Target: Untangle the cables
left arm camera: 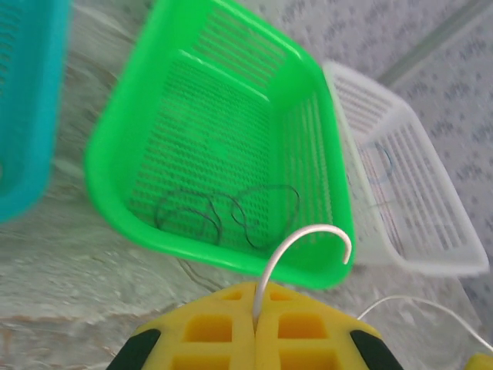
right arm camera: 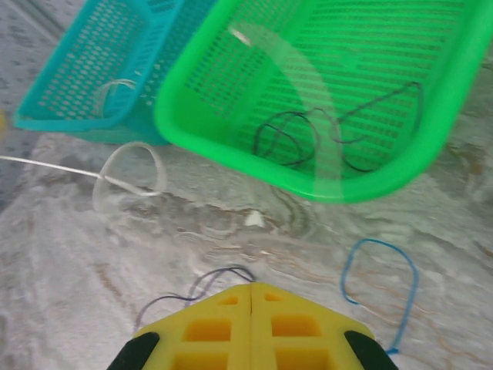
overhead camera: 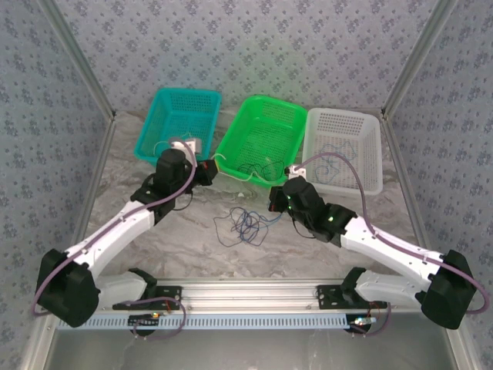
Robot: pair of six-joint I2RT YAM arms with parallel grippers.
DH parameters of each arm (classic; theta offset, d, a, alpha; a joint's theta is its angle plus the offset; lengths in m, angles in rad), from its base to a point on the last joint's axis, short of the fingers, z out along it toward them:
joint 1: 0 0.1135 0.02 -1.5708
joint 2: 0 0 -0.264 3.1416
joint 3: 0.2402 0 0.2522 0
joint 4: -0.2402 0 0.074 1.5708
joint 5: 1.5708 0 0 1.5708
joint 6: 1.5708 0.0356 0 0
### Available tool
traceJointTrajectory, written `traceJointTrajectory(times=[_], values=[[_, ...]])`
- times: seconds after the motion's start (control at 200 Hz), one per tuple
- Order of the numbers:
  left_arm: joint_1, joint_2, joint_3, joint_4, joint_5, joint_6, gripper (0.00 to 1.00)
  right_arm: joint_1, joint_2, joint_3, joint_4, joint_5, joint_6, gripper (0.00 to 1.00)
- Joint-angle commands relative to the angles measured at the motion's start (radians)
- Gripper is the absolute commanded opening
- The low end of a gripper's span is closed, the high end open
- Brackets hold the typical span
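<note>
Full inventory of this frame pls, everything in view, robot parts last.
teal basket: 1, teal, table far left
green basket: 1, green, far middle
white basket: 1, white, far right
black cable: 1, black, looped inside green basket
bluish cable: 1, faint blue, inside white basket
whitish loop: 1, whitish, inside teal basket
blue cable: 1, blue, on table before green basket
dark cable: 1, purplish, on table near blue cable
white cable: 1, white, pinched in left gripper
left gripper: 1, yellow, shut on white cable
right gripper: 1, yellow, shut

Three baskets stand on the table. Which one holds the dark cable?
The green basket, between the teal basket and the white basket: the dark cable lies looped on its floor.
</note>
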Motion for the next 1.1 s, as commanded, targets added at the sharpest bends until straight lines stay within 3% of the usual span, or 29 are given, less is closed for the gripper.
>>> traceJointTrajectory(times=[0.0, 0.1, 0.15, 0.305, 0.535, 0.835, 1.094], values=[[-0.001, -0.082, 0.003, 0.043, -0.084, 0.007, 0.0, -0.028, 0.017, -0.01, -0.116, 0.039, 0.067, 0.12], [0.0, -0.12, 0.027, 0.02, -0.089, 0.044, 0.0, -0.049, 0.007, -0.013, -0.151, 0.022, 0.075, 0.26], [-0.001, -0.126, 0.046, 0.007, -0.064, 0.07, 0.0, -0.054, -0.003, -0.011, -0.163, 0.025, 0.07, 0.37], [-0.001, -0.12, 0.11, -0.035, 0.028, 0.111, 0.0, -0.051, -0.017, 0.032, -0.173, 0.011, -0.02, 0.57], [-0.002, -0.123, 0.148, -0.054, 0.054, 0.122, 0.0, -0.022, 0.077, 0.136, -0.155, -0.048, -0.18, 0.8], [0.011, -0.13, 0.232, -0.116, -0.01, 0.202, 0.0, 0.024, 0.242, 0.241, -0.111, -0.04, -0.266, 0.83], [0.119, -0.05, 0.388, -0.16, 0.006, 0.305, 0.0, 0.02, 0.254, 0.253, -0.153, 0.003, -0.262, 0.84]])
